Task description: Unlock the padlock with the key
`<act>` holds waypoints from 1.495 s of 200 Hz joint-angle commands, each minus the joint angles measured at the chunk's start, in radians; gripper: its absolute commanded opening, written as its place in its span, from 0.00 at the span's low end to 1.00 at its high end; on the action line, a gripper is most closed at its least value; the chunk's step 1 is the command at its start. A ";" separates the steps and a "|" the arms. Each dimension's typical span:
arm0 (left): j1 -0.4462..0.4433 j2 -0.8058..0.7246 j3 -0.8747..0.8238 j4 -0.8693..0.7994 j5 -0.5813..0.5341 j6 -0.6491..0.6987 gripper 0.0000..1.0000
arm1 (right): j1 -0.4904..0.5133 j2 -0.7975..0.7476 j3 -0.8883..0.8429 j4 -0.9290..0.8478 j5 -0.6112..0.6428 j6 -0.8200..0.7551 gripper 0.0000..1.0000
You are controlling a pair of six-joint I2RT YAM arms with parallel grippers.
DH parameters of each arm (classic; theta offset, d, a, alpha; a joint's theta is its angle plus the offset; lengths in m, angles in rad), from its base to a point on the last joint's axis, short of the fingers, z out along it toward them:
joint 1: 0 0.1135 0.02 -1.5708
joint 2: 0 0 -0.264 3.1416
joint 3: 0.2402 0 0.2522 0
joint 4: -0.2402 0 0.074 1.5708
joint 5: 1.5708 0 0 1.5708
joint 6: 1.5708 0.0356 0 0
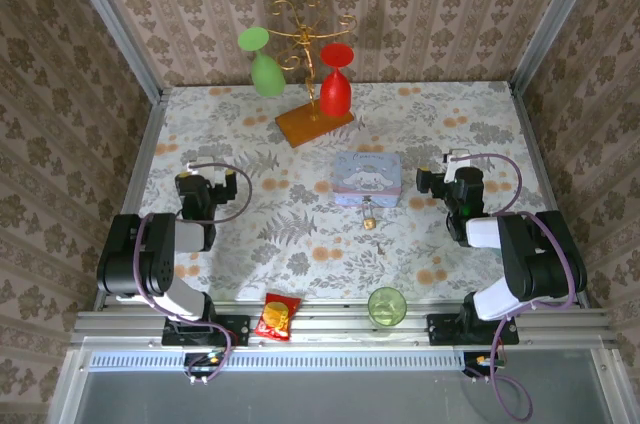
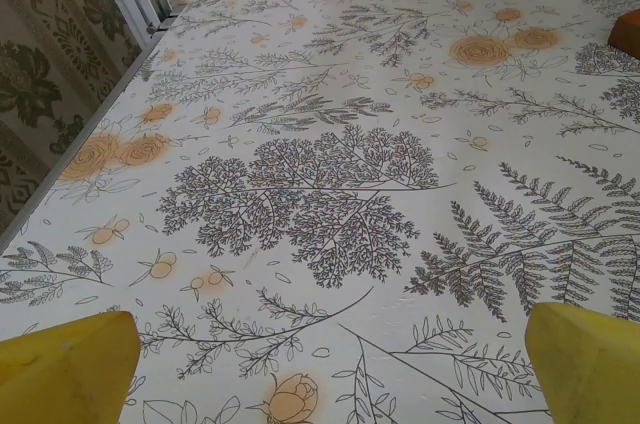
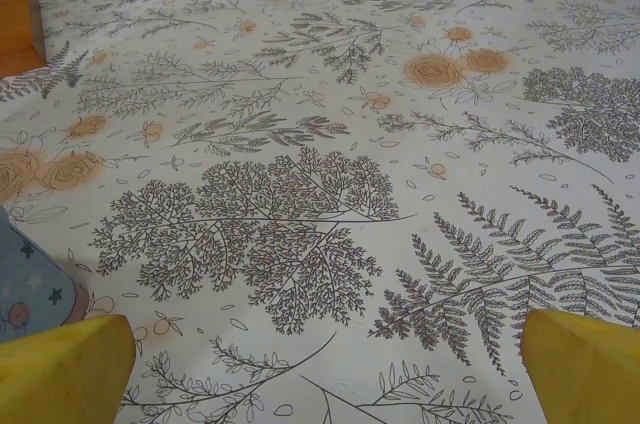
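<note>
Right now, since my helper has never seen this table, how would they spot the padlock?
Find the pale-blue tin at mid-table. At its near edge lies the padlock: a tiny brass-gold body with a grey shackle, far smaller than the tin or the green cup.

Tin (image 1: pixel 367 179) just behind padlock (image 1: pixel 369 221), bare cloth (image 1: pixel 300 234) either side, cup (image 1: pixel 386 306) nearer.

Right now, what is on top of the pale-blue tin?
Nothing: the printed lid of the pale-blue tin is bare. The padlock lies at its near side. The closed lid hides the inside.
</note>
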 commanded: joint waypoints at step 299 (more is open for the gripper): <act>-0.034 -0.203 0.083 -0.242 -0.108 0.031 1.00 | -0.004 -0.182 0.037 -0.146 0.065 0.023 1.00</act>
